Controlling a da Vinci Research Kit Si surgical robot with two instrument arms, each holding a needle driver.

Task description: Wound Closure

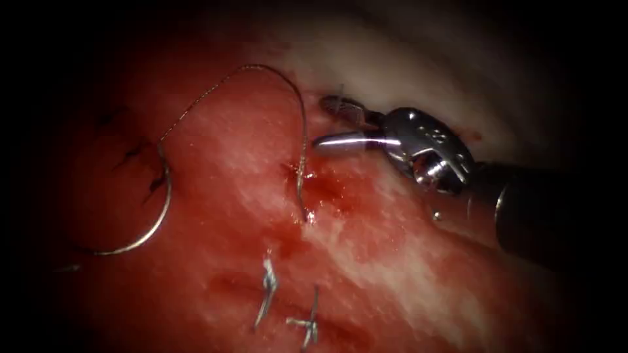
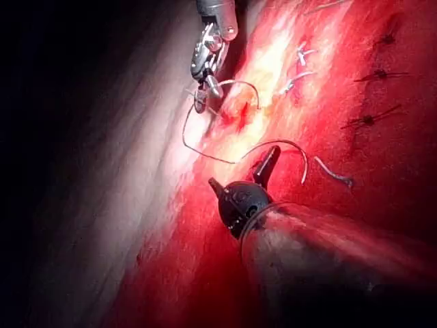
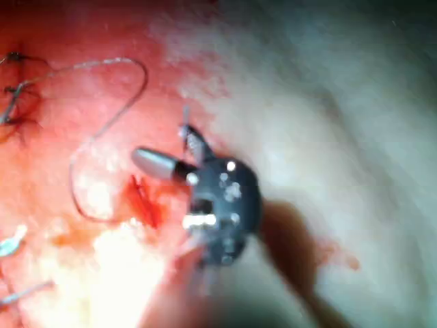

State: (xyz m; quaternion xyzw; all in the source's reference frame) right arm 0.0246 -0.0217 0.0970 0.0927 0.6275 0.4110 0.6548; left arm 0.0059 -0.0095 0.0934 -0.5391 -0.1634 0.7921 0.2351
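- Needle (image 1: pixel 147 229) lies free on the tissue (image 1: pixel 405 274), well to the left of the cut (image 1: pixel 320 189) in the endoscope view; neither tool holds it, and no part of its curve looks buried.
- Its arc bows down and to the right; the upper end, by the dark stitch marks, carries the thread (image 1: pixel 261 67).
- Thread climbs from that end, arches over the tissue, then drops to the cut, where it enters near the red fluid (image 1: pixel 330 193).
- Right hand (image 1: pixel 330 123) sits just right of the cut, jaws parted, grasping nothing; one jaw points at the thread's descending run, close to it but apart.
- Left hand (image 2: pixel 239 176), seen in the left wrist view, has its jaws spread wide and empty, with the needle arc (image 2: pixel 290 145) just beyond one jaw.
- Judgement: the left hand is the nearer to the needle; the right is nearer to the thread at the cut.
- Cut ends of thread (image 1: pixel 268 287) lie below the cut at finished stitches.
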